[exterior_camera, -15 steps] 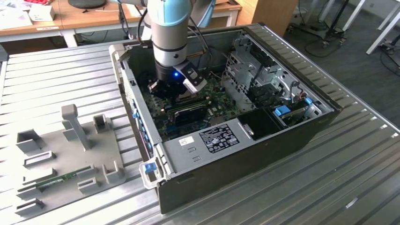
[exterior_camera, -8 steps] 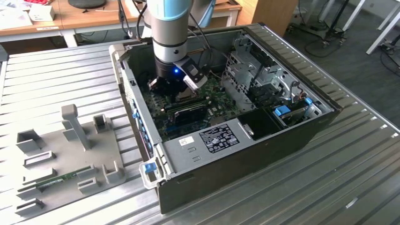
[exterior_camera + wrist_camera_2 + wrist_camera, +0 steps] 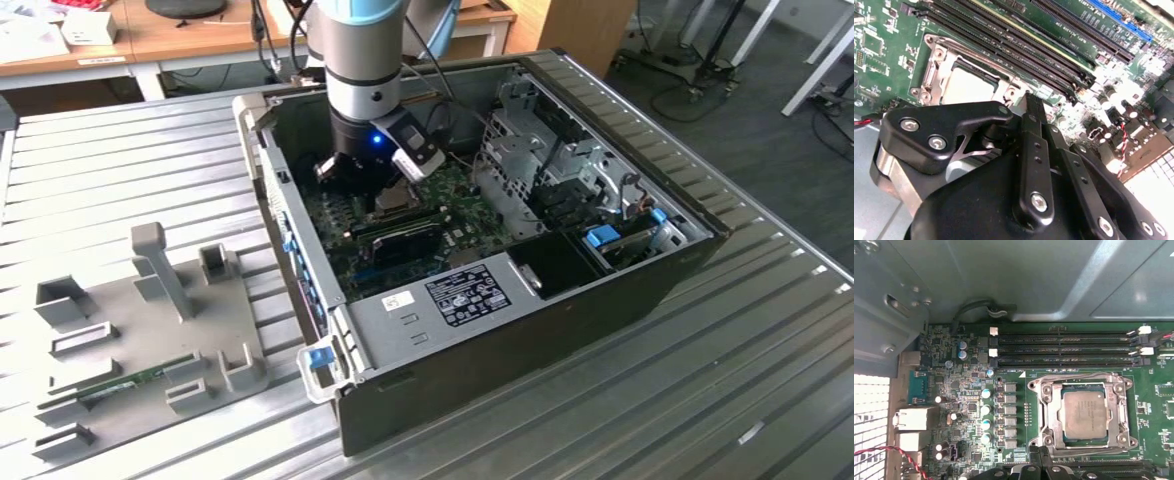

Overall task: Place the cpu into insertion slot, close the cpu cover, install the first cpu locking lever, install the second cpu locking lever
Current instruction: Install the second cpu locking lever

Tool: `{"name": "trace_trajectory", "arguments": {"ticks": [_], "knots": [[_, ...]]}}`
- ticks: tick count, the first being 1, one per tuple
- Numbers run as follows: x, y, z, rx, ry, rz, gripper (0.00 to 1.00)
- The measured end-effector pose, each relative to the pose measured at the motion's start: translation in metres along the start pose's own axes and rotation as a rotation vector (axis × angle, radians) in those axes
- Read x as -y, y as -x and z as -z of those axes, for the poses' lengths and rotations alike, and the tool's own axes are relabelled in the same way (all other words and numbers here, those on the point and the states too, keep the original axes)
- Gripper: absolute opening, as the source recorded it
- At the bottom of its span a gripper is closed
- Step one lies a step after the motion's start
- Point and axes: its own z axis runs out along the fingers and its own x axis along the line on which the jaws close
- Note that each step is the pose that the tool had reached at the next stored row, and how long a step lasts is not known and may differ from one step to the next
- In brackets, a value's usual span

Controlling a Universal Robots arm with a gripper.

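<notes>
The cpu [image 3: 1085,413], a dull grey square chip, lies flat in its insertion slot on the green motherboard and is also seen in the second wrist view [image 3: 966,85]. The cpu cover [image 3: 1046,412], a silvery frame, lies flat around it with the chip showing through its window. A thin metal lever [image 3: 1074,375] runs along one side of the socket. My gripper [image 3: 1043,454] hovers just beside the socket edge, its black fingers [image 3: 1030,107] pressed together with nothing between them. In the exterior view the gripper [image 3: 360,180] reaches down into the open computer case.
Long black memory slots [image 3: 1064,347] run beside the socket. The case wall [image 3: 274,190], a drive cage [image 3: 534,150] and a power supply box [image 3: 441,300] ring the board. A red-black wire [image 3: 884,452] lies near the ports. A grey fixture plate [image 3: 147,330] sits at the exterior view's left.
</notes>
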Motion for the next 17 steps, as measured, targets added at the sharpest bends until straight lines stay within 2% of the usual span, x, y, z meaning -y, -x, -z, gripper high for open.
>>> {"name": "trace_trajectory", "arguments": {"ticks": [5, 11, 17], "knots": [[-0.0001, 0.0016, 0.0001, -0.0003, -0.0003, 0.0, 0.11], [-0.0006, 0.0231, -0.0016, -0.0031, -0.0002, 0.0, 0.11], [-0.0011, 0.0394, -0.0028, -0.0052, -0.0002, 0.0, 0.11]]}}
